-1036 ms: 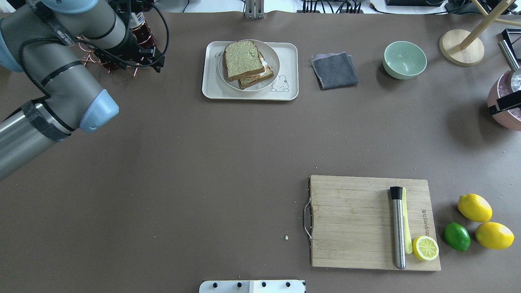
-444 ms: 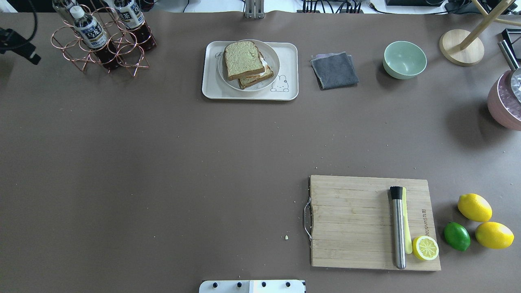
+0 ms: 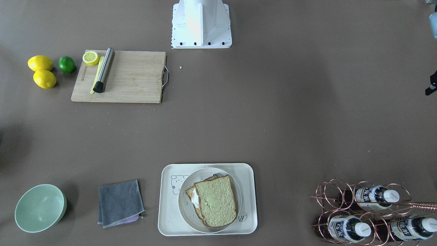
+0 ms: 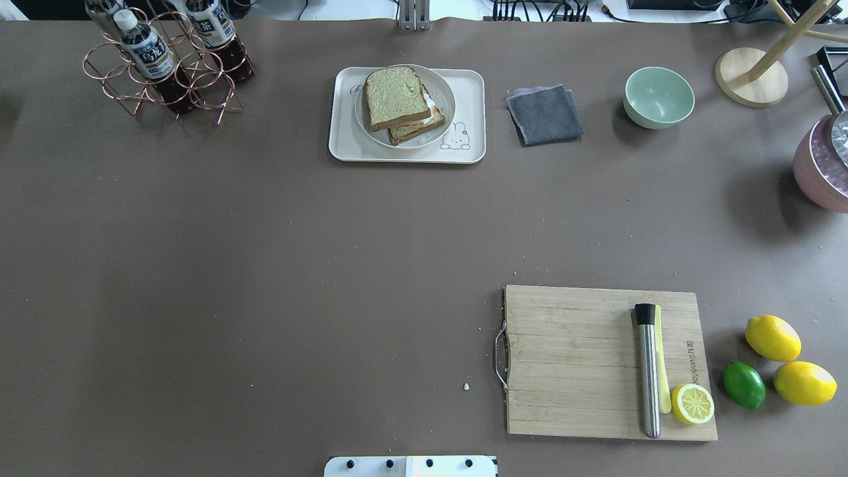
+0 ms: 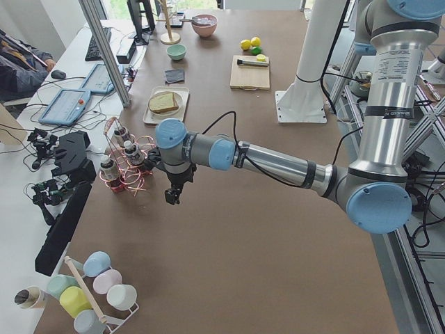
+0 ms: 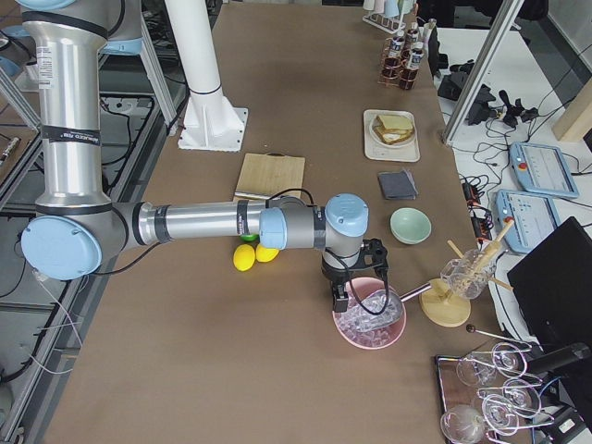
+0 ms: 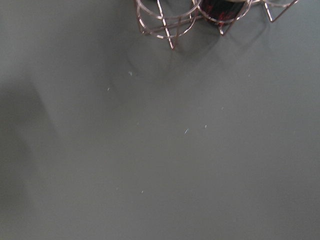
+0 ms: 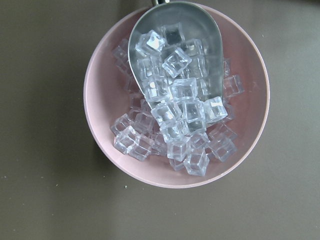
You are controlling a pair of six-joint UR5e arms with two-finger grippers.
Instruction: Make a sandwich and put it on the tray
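Left gripper (image 5: 172,197) hangs fingers-down over the bare brown table (image 4: 265,265), near the copper wire bottle rack (image 4: 106,66). How far its jaws are spread cannot be told from the side view. Right gripper (image 6: 356,294) hangs directly above a pink bowl (image 8: 102,85) of clear ice cubes with a metal scoop (image 8: 145,25) lying in it; its jaw spread likewise cannot be told. Noted on the robot's near right: a wooden cutting board (image 4: 570,358) carrying a steel bar (image 4: 647,371) and a half lemon (image 4: 692,403), with two whole lemons and a lime (image 4: 743,384) just beside it. At the far side sits the cream tray (image 4: 342,149), bearing a round white plate (image 4: 445,99). The sandwich (image 4: 395,97) lies on that plate, the top slice skewed over the lower one, egg white showing at the edge. A folded grey cloth (image 4: 544,114) and a green bowl (image 4: 658,97) lie to the tray's right.
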